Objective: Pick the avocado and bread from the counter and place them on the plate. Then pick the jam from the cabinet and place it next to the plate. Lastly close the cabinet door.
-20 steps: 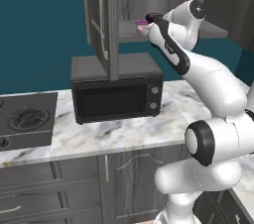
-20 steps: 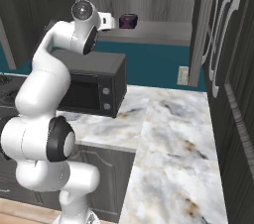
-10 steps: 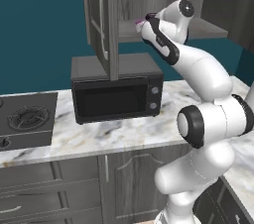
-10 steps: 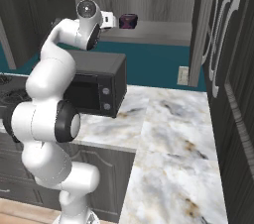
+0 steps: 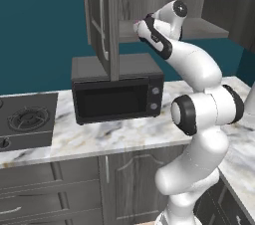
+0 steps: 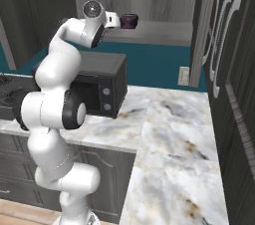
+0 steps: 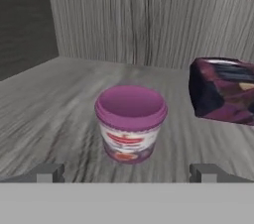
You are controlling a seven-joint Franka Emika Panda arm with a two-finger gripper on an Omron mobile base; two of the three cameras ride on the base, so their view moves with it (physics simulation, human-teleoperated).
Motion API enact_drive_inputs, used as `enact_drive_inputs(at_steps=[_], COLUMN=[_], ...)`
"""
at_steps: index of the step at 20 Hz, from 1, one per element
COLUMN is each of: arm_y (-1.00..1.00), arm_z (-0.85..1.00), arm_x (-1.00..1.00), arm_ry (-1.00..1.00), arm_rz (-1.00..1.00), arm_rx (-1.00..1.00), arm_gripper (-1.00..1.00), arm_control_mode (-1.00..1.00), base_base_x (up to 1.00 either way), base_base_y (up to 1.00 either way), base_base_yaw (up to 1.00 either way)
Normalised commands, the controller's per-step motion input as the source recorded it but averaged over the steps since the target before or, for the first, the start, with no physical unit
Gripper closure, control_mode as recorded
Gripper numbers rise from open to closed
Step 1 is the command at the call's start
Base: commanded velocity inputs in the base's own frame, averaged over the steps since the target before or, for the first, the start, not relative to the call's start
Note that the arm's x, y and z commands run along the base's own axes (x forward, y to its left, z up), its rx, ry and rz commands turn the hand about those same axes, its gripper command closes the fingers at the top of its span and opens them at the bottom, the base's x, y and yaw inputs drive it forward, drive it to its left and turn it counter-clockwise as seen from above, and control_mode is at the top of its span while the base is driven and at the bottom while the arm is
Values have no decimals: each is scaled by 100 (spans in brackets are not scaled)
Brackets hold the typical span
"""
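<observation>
The arm has straightened; the tool [image 7: 127, 172], spread wide, faces the upright jam [image 7: 130, 123].

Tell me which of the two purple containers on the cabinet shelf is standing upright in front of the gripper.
The jam tub with the pink-purple lid and red label: it stands upright, centred between the open fingertips. The darker purple container lies on its side, off to the right.

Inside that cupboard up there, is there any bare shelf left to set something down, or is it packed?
Not packed. In the hand view the cabinet shelf lies bare to the left of the purple-lidded jam jar and behind it, up to the back wall. The crowded part is on the right, where a dark purple packet sits close beside the jar, with a narrow gap between.
</observation>
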Motion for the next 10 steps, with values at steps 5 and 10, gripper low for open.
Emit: enact_drive_inputs(at_steps=[5, 10], arm_y=[0, 0], arm_z=[-6, -2], arm_x=[43, 44], arm_ry=[0, 0], arm_rz=[0, 0], arm_rx=[0, 0], arm_gripper=[-100, -100], arm_control_mode=[-100, -100], base_base_x=[0, 0], base_base_y=[0, 0], base_base_yaw=[0, 0])
